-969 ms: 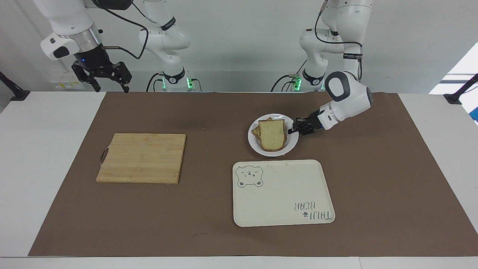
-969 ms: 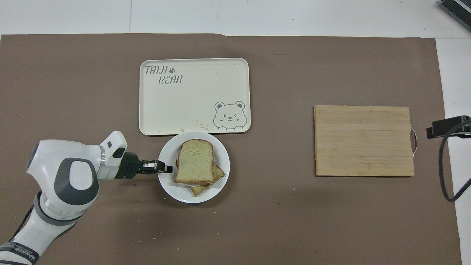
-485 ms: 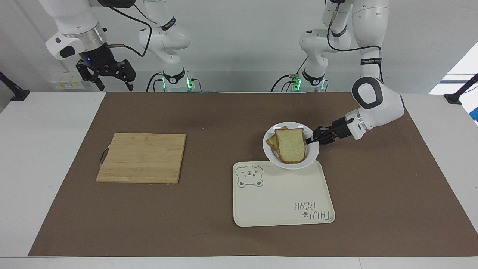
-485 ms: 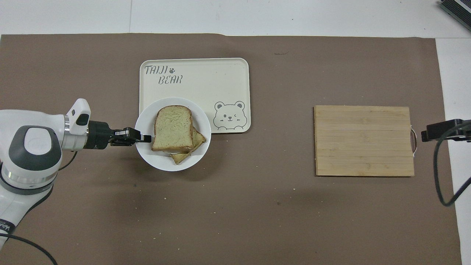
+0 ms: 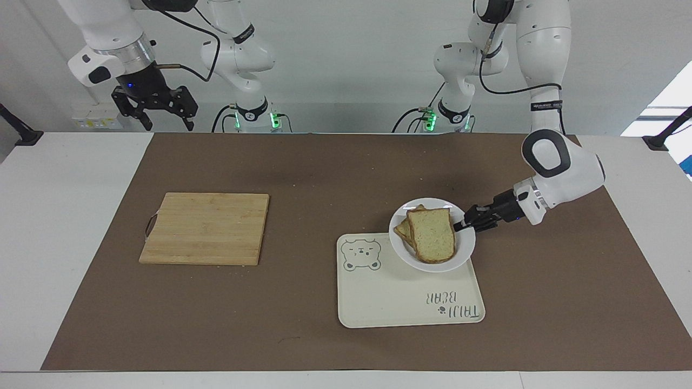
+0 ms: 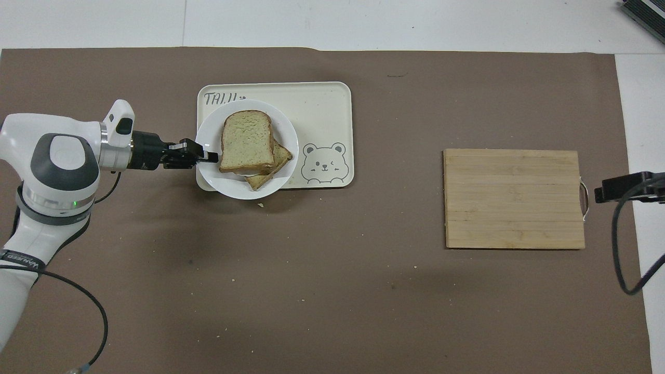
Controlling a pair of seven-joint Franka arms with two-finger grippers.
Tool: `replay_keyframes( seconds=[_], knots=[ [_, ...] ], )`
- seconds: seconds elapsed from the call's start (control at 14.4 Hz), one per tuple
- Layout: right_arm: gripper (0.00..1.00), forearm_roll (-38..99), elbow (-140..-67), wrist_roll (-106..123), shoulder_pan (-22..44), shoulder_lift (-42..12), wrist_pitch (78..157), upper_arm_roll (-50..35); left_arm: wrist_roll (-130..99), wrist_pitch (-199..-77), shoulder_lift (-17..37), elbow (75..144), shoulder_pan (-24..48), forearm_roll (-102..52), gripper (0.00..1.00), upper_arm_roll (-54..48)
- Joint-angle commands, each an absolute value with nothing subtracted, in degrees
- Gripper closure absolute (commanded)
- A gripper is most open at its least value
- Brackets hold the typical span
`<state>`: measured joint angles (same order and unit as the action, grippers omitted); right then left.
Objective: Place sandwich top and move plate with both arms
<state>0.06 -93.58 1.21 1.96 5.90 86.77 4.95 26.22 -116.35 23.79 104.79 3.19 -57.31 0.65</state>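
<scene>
The small white plate carries a sandwich, with the plain speckled sandwich top lying on a lower slice. My left gripper is shut on the plate's rim at the left arm's end and holds the plate in the air over the cream bear tray. My right gripper waits raised above the right arm's end of the table, its fingers spread and empty; in the overhead view only a dark part of it shows.
A wooden cutting board lies on the brown mat toward the right arm's end. The tray lies farther from the robots than where the plate was. Crumbs dot the mat near the tray.
My left gripper has lifted the plate with the sandwich and carried it away from the robots, from the mat to over the tray. The right gripper has barely moved.
</scene>
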Motion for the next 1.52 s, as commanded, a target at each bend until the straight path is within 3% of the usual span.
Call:
replay_keyframes(
  seconds=[0.0, 0.35, 0.42, 0.48, 0.55, 1.18, 1.45],
  knots=[
    [0.00, -1.41, -95.62, 2.55, 1.85, 7.38, 88.24, 5.01, 25.14, -118.29, 28.47, 99.23, 3.16, -58.80, 1.00, -1.22],
    [0.00, -1.41, -95.62, 2.55, 1.93, 7.47, 88.07, 4.92, 24.35, -124.79, 31.11, 98.18, 4.04, -58.98, 1.00, -3.42],
    [0.00, -1.41, -95.62, 2.55, 1.93, 7.47, 88.07, 4.92, 24.00, -126.37, 31.03, 98.26, 5.00, -59.06, 0.83, -3.34],
    [0.00, -1.41, -95.62, 2.55, 2.02, 7.47, 88.15, 4.92, 23.39, -127.69, 31.03, 98.26, 5.10, -59.06, 0.15, -3.34],
    [0.00, -1.41, -95.62, 2.55, 1.93, 7.47, 88.15, 4.92, 22.77, -128.23, 31.03, 98.26, 5.10, -58.80, 0.00, -3.25],
    [0.00, -1.41, -95.62, 2.55, 1.93, 7.47, 88.15, 5.01, 9.59, -125.95, 22.07, 97.65, 3.95, -41.42, 0.00, 3.77],
    [0.00, -1.32, -95.71, 2.55, 1.85, 7.47, 88.07, 5.01, 6.61, -121.40, 18.64, 95.64, 3.96, -22.02, 0.00, 5.36]
  ],
)
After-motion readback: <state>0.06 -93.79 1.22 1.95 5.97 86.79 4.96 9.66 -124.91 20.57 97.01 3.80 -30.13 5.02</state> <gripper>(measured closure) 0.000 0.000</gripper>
